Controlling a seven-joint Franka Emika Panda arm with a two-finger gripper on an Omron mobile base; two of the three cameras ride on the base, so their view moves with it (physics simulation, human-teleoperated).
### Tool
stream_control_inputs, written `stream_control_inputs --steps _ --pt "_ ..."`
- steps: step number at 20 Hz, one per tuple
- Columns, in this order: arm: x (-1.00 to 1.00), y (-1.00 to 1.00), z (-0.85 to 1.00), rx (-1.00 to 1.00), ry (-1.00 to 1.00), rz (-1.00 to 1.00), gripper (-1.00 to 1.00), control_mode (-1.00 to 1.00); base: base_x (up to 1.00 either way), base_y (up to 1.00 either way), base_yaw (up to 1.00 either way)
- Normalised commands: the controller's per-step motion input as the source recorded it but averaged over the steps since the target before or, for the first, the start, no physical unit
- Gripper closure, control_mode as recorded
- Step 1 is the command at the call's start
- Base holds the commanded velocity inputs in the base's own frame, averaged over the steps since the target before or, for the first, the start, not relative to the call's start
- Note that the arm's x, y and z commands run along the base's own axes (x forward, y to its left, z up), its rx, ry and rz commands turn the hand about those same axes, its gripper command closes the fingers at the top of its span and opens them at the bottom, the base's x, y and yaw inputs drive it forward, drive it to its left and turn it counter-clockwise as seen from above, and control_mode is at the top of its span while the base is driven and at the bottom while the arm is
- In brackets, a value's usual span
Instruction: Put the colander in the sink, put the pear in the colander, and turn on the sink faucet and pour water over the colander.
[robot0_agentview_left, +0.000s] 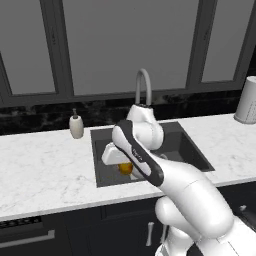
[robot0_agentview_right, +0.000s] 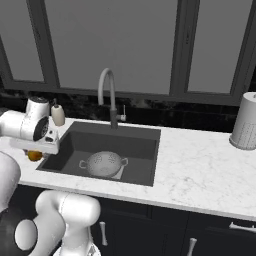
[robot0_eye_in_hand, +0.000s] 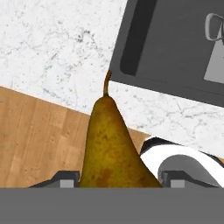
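1. White marbled desk (robot0_agentview_right: 200, 165) runs under dark windows, with the sink (robot0_agentview_right: 145, 137) sunk into it and the faucet (robot0_agentview_right: 107, 95) arched behind the basin.
2. Step one looks done: the colander (robot0_agentview_right: 103, 163) sits on the sink floor, upright, near the front wall.
3. Step two is in hand. The tool (robot0_eye_in_hand: 114, 181) is clamped on the pear (robot0_eye_in_hand: 111, 144), a finger on each side of its wide end, its stem pointing away from the hand.
4. From the right base view, the pear (robot0_agentview_right: 34, 156) hangs under the hand beside the sink's left rim, over the desk edge, well apart from the colander.
5. Next, I'd judge, the arm must carry it across the rim to above the colander, lower it, then let go. The faucet comes after.
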Motion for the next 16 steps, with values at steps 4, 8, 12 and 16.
stream_control_inputs --steps 4,8,12,16 --pt "-0.06 -1.0 0.14 0.15 -0.23 0.0 1.0 -1.0 0.0 0.0 0.0" --pt "-0.01 -1.0 0.08 0.13 -0.3 0.0 1.0 -1.0 0.0 0.0 0.0" --pt "-0.19 -0.82 -0.05 0.02 -0.43 0.01 1.0 -1.0 0.0 0.0 0.0" --pt "0.11 -0.76 0.1 0.07 -0.15 0.0 1.0 -1.0 0.0 0.0 0.0"
